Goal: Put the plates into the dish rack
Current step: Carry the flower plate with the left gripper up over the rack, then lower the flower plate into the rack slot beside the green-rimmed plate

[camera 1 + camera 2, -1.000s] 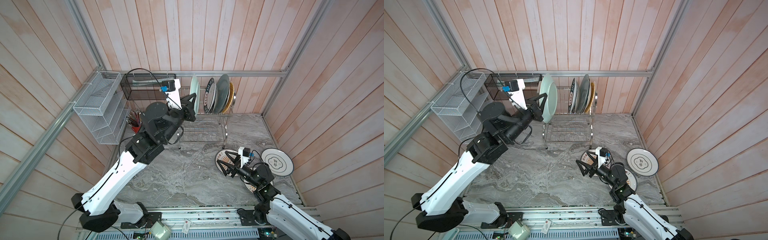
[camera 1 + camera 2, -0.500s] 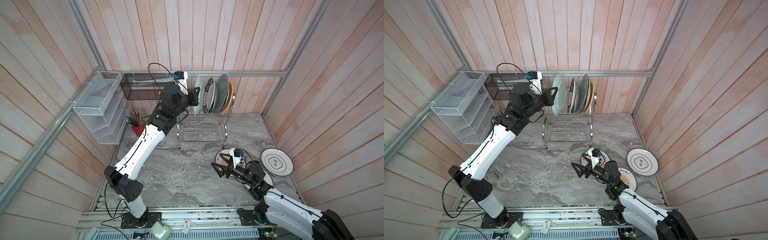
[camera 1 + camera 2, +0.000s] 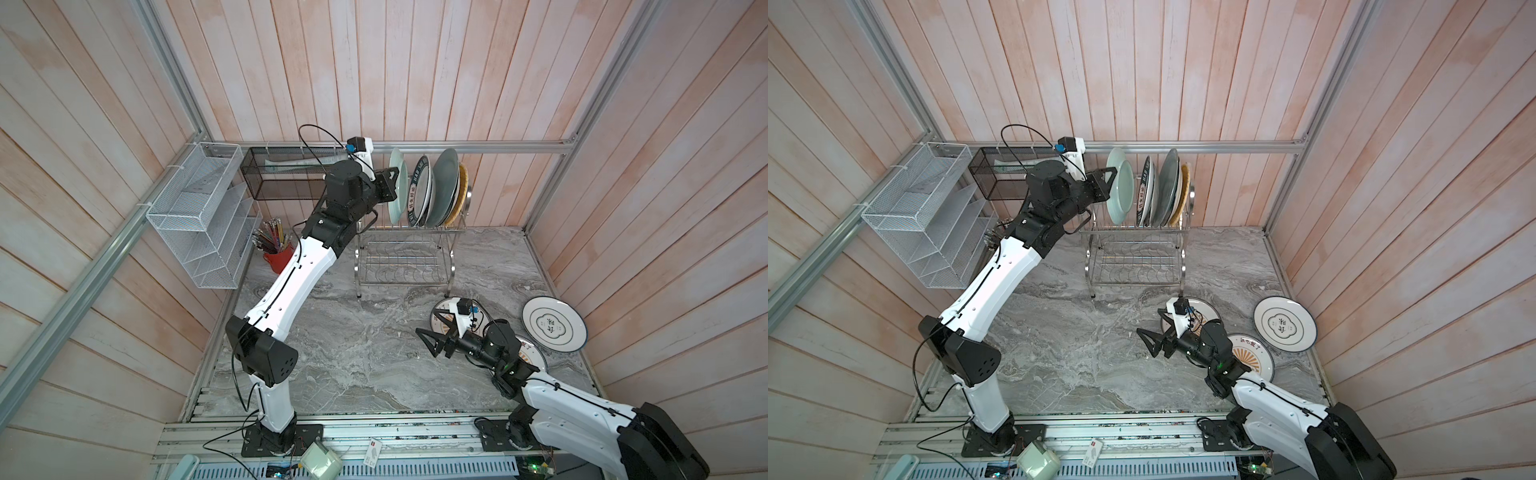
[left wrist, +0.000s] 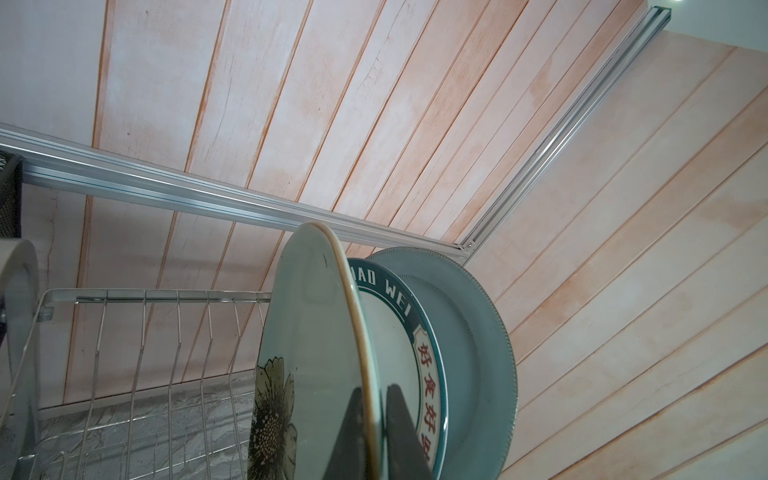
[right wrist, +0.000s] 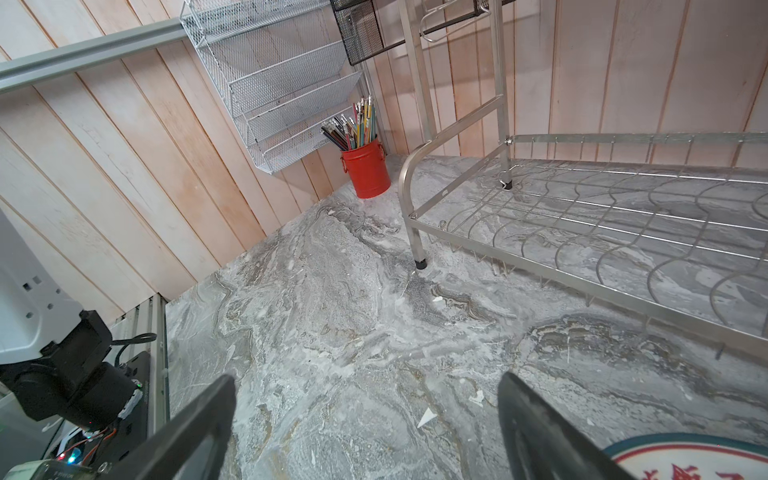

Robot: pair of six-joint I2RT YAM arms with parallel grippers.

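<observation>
The mint plate [image 4: 307, 353] stands on edge at the 9 o'clock end of the row on the dish rack's [image 3: 403, 253] upper tier, just beside the green-lettered plate [image 4: 399, 332], with the left claw [image 4: 375, 388] clamped on its rim. Whether its lower edge sits between prongs is hidden. Released too early, it could tip onto its neighbour or drop off the tier. The right claw [image 5: 365, 376] hangs spread and empty over the tabletop [image 3: 353, 353], with the blue-ring plate [image 3: 555, 324] lying flat near 4 o'clock
</observation>
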